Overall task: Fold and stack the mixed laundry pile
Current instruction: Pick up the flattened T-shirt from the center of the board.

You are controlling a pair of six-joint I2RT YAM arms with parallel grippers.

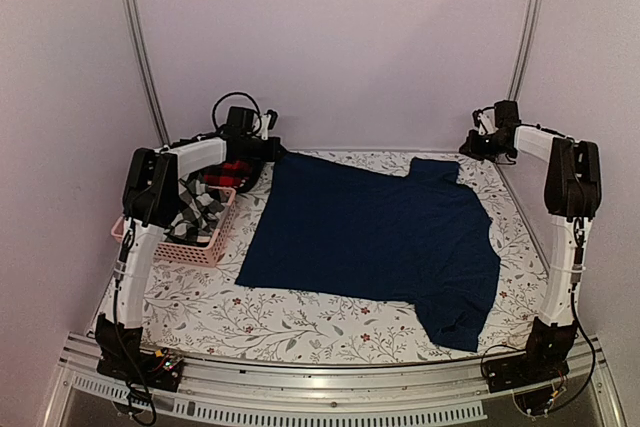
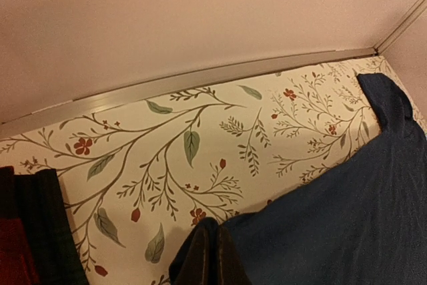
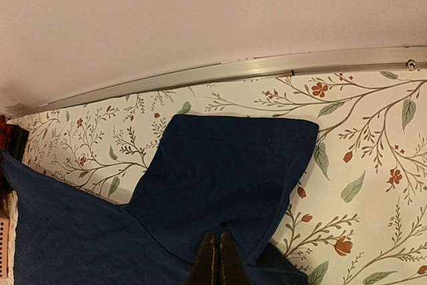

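A navy blue garment (image 1: 375, 232), shaped like a short-sleeved shirt, lies spread flat across the middle of the table. My left gripper (image 1: 275, 152) sits at its far left corner, and in the left wrist view that gripper (image 2: 213, 255) is shut with the navy corner (image 2: 320, 218) bunched around the tips. My right gripper (image 1: 468, 147) is at the far right sleeve. In the right wrist view it (image 3: 217, 248) is shut on a fold of the navy sleeve (image 3: 227, 165). The other pieces of the laundry pile, a black-and-white checked shirt (image 1: 200, 209) and a red-and-black plaid piece (image 1: 232, 173), lie in the basket.
A pink slotted basket (image 1: 195, 249) stands at the left, under the left arm. The dark plaid cloth (image 2: 33, 231) shows at the left edge of the left wrist view. A metal rail (image 3: 267, 66) and the back wall run close behind both grippers.
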